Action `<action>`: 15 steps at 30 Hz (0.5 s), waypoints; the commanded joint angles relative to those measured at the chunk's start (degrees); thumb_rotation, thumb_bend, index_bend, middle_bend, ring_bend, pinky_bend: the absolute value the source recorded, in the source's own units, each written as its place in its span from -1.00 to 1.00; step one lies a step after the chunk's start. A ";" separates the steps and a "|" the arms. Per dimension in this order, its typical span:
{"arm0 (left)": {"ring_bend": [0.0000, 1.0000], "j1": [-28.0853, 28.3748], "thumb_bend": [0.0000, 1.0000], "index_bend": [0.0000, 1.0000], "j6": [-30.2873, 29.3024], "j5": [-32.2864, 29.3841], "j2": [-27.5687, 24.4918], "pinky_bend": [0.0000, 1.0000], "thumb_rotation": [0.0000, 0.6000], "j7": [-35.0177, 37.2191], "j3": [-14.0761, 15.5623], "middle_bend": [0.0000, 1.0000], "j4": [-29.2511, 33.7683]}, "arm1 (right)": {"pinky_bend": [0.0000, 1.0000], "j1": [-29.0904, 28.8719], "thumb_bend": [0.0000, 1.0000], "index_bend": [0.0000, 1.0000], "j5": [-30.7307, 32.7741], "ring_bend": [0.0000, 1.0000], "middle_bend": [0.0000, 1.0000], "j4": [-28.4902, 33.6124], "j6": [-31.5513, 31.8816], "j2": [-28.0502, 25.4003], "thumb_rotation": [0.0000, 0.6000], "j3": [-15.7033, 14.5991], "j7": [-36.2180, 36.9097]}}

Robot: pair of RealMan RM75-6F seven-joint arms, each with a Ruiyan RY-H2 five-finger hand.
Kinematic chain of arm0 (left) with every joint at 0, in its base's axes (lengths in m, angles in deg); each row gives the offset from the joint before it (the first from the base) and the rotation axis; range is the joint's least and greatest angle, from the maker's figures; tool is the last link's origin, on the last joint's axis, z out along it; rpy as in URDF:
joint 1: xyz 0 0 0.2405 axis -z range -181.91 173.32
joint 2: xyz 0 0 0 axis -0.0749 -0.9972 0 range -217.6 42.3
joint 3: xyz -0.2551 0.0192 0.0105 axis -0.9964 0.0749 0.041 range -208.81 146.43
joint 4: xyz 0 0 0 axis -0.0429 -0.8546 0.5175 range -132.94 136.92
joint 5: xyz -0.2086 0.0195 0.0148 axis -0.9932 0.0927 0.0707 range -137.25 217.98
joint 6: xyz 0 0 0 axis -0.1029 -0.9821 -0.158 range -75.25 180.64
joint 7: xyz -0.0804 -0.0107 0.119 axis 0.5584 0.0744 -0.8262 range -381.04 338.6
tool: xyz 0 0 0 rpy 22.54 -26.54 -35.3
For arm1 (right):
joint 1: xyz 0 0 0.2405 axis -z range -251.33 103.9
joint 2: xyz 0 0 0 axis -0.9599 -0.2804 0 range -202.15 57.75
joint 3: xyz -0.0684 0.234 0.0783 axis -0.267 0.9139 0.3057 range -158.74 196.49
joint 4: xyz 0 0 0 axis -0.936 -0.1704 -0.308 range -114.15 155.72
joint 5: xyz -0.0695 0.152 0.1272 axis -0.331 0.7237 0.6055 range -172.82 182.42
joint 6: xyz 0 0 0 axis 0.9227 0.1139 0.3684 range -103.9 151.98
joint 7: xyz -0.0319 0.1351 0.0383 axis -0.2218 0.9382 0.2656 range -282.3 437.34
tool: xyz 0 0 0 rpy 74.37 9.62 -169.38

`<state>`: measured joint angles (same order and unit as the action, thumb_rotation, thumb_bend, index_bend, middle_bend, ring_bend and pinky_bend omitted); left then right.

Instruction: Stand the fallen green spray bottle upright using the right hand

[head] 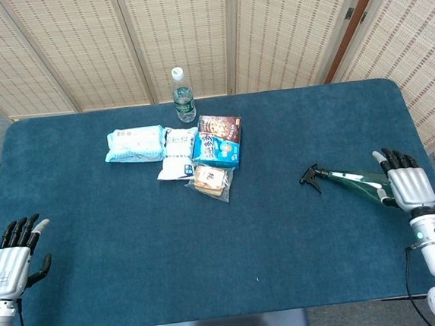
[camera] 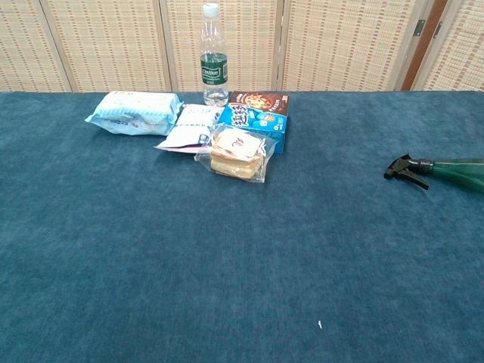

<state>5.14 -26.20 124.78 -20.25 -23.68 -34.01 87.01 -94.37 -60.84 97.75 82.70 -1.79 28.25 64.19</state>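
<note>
The green spray bottle (head: pixel 354 181) lies on its side at the right of the blue table, its black trigger head (head: pixel 311 176) pointing left. In the chest view the spray bottle (camera: pixel 452 171) runs off the right edge. My right hand (head: pixel 405 185) is over the bottle's base end, fingers extended and apart; whether it touches the bottle is unclear. My left hand (head: pixel 11 259) hangs open at the near left corner, holding nothing. Neither hand shows in the chest view.
A cluster sits at the back centre-left: a clear water bottle (head: pixel 183 96), a light blue pack (head: pixel 134 144), a white pouch (head: pixel 177 153), a blue snack box (head: pixel 219 143) and a wrapped sandwich (head: pixel 210 179). The table's right edge (head: pixel 422 153) is close to the bottle.
</note>
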 commanded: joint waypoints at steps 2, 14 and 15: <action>-1.00 0.41 -0.09 -0.75 0.25 0.58 0.34 -1.00 1.00 1.10 0.17 -0.86 -1.17 | -0.76 -0.95 -0.35 -0.90 1.01 -1.00 -0.88 0.51 -0.98 -0.25 1.00 0.13 -1.36; -1.00 0.96 -0.09 -0.75 0.60 1.57 1.64 -1.00 1.00 6.63 0.73 -0.86 -6.57 | -0.76 -4.07 -0.35 -0.90 5.69 -1.00 -0.88 3.63 -1.94 0.30 1.00 0.84 -8.04; -1.00 0.91 -0.09 -0.75 0.48 1.70 1.73 -1.00 1.00 7.03 0.83 -0.86 -6.90 | -0.76 -4.26 -0.35 -0.90 6.04 -1.00 -0.88 3.56 -1.99 0.59 1.00 0.83 -8.39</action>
<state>6.10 -25.56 126.30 -18.67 -17.06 -33.31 80.46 -98.30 -55.20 101.20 80.81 -1.56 29.09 56.24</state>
